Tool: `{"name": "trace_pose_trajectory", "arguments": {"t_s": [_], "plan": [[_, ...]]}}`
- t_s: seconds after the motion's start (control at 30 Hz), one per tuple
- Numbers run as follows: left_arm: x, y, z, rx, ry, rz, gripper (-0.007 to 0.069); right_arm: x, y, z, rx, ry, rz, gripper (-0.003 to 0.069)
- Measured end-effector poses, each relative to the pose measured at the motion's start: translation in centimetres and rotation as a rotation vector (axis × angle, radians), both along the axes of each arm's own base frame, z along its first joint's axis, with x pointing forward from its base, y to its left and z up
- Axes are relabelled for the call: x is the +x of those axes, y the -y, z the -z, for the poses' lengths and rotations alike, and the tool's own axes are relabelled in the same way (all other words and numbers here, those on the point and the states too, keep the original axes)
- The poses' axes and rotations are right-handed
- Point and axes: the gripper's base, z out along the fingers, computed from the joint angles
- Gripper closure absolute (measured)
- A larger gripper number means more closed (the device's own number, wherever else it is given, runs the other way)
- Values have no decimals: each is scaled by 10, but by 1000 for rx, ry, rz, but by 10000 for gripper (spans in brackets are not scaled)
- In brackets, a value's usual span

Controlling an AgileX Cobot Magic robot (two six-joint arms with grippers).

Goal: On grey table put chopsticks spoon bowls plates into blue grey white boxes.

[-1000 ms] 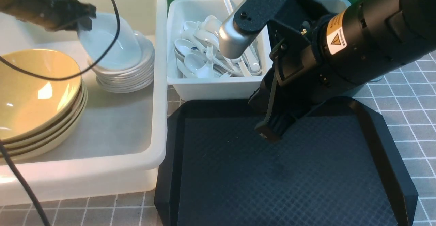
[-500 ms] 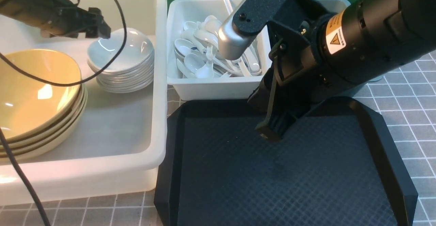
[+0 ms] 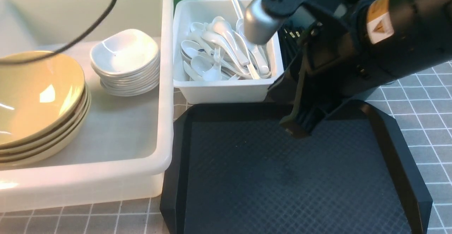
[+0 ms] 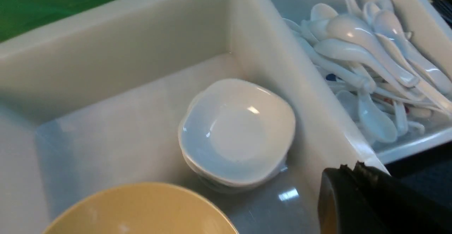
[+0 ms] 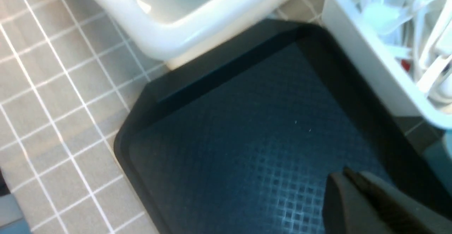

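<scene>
White glazed ware fills the front view: a stack of small white dishes (image 3: 124,50) sits in the large white box (image 3: 166,85) on the robot's left, just beside a stack of yellow bowls (image 3: 35,96). A heap of white spoons (image 3: 219,50) lies in the small white box (image 3: 226,93) next to it. The black tray (image 3: 247,177) in front of both looks bare, so I judge little or nothing is left to sort. The right gripper (image 3: 296,130) hangs over the tray's far edge, jaws together and holding nothing. Its bulky arm hides whatever stands behind it.

From the left wrist, the left gripper (image 4: 348,168) hovers above the large box's wall, jaws together and empty, with the top dish below and apart from it. These dishes look stiff, smooth and slippery, and likely to chip if dropped. The rim is the place to pinch one, since the stack nests tightly. The box wall stands close beside the stack and would crowd a grip from that side. The spoons look light but tangled, so lifting one may drag its neighbours.

From the right wrist, the closed jaws hang above the tray's textured floor. The grey table (image 5: 53,68) shows beyond it, and the large box's corner meets or nearly meets the tray's rim; I cannot tell which
</scene>
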Motion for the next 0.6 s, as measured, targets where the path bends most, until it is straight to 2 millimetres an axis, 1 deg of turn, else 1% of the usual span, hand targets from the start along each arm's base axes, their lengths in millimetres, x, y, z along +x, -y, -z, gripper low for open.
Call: {"name": "trace_pose_trajectory", "arguments": {"t_s": [0.03, 0.07, 0.1, 0.13, 0.17, 0.2, 0.23, 0.27, 0.33, 0.37, 0.4, 0.43, 0.47, 0.5, 0.53, 0.57, 0.6], "plan": [[-17, -1, 6, 4, -8, -16, 634, -3, 3, -4, 11, 10, 1, 625], [-21, -1, 3, 5, 4, -19, 634, -3, 3, -5, 12, 12, 1, 625], [-46, -3, 12, 19, 20, -38, 634, -9, 9, -13, 25, 33, 2, 625], [-57, -4, 17, 30, 31, -48, 634, -13, 13, -17, 37, 46, 2, 625], [-60, -4, 23, 36, 19, -51, 634, -14, 14, -18, 39, 48, 2, 625], [-82, -5, 31, 46, 56, -66, 634, -19, 19, -25, 58, 60, 0, 625], [-93, -6, 37, 45, 79, -76, 634, -23, 23, -30, 72, 75, -1, 625], [-108, -6, 48, 40, 105, -91, 634, -29, 29, -37, 90, 94, -1, 625], [-133, -7, 65, 27, 145, -109, 634, -39, 38, -46, 129, 134, -1, 625], [-145, -7, 74, 16, 167, -122, 634, -42, 42, -46, 143, 149, -2, 625], [-147, -7, 76, 13, 176, -125, 634, -45, 44, -48, 151, 157, -2, 625], [-162, -7, 87, 0, 204, -137, 634, -52, 51, -48, 180, 186, -2, 625], [-171, -7, 96, -4, 217, -144, 634, -56, 55, -47, 197, 204, -2, 624], [-177, -7, 97, -6, 242, -145, 634, -57, 57, -43, 204, 211, -2, 624], [-191, -7, 109, -7, 270, -149, 634, -66, 66, -40, 239, 247, -2, 622], [-201, -7, 114, -7, 305, -151, 634, -73, 72, -34, 273, 284, -2, 622], [-207, -7, 121, -6, 315, -152, 634, -78, 77, -29, 300, 312, -2, 621]]}}
